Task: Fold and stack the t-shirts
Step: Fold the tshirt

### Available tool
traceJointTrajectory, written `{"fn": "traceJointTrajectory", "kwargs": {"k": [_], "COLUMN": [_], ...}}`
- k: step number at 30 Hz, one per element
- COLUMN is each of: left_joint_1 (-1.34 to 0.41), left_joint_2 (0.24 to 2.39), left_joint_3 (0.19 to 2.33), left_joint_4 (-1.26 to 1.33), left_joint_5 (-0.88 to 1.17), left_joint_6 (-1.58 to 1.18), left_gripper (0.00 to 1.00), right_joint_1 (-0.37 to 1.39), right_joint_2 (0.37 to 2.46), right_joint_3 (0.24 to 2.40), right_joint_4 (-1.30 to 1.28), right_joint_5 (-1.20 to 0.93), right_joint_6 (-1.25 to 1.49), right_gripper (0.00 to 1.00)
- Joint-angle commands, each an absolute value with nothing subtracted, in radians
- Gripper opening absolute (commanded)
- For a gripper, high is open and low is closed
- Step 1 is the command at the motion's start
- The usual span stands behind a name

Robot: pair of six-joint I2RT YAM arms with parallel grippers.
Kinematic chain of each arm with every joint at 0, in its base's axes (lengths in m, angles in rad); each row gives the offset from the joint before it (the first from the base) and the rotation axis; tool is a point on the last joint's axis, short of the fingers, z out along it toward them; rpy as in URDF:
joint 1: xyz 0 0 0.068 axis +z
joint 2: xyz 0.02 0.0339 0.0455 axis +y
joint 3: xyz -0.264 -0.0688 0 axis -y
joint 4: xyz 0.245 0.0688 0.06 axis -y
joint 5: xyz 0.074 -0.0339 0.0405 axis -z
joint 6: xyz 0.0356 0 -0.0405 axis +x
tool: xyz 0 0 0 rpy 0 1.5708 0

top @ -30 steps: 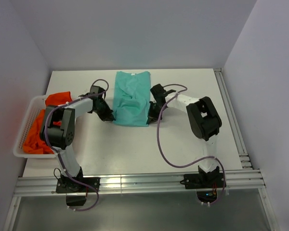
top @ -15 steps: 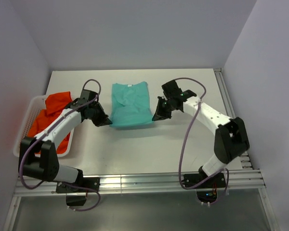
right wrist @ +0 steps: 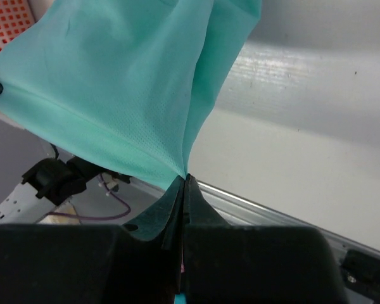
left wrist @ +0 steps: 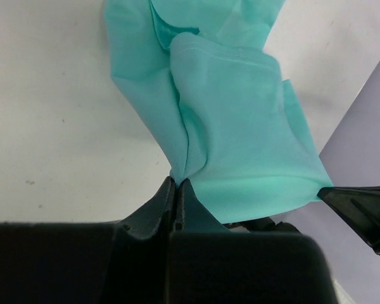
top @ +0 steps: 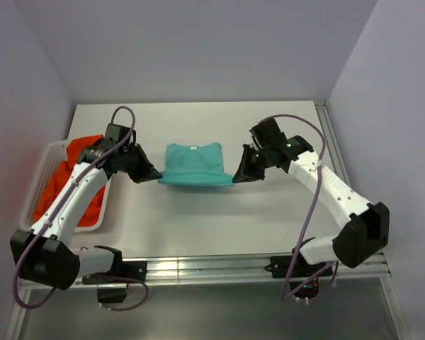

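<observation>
White table (top: 198,219), mid-fold: your arms fold the teal t-shirt (top: 193,164) hem to collar.
Overhead, left gripper (top: 154,176) and right gripper (top: 239,177) hold the hem raised mid-table, higher than a second ago; orange t-shirts (top: 85,152) wait in the basket (top: 37,185). Left wrist: jaws pinched on one corner. Right wrist: jaws clamped on the other. Next, lay the hem at the collar, then release.
</observation>
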State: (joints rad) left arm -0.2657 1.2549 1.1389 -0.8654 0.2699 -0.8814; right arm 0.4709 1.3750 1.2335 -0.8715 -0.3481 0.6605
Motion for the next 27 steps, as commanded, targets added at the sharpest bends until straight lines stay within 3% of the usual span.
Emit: {"fn": "traceJointTrajectory", "kwargs": {"k": [1, 19, 27], "left_joint_1": [-0.25, -0.25, -0.25], "left_joint_2": [1.213, 1.046, 1.064], "left_joint_3": [1.184, 0.868, 0.883], "left_joint_4": [-0.997, -1.055, -1.034], "left_joint_5": [0.199, 0.291, 0.317], "left_joint_6": [-0.865, -0.851, -0.864], "left_gripper": [0.0, 0.0, 0.0], "right_joint_1": [0.445, 0.466, 0.477], "right_joint_2": [1.287, 1.134, 1.161], "right_joint_3": [1.232, 0.98, 1.006], "right_joint_4": [-1.034, -1.085, -1.091], "right_joint_5": [-0.287, -0.35, -0.348], "right_joint_6": [0.634, 0.658, 0.661], "right_gripper": [0.0, 0.0, 0.0]}}
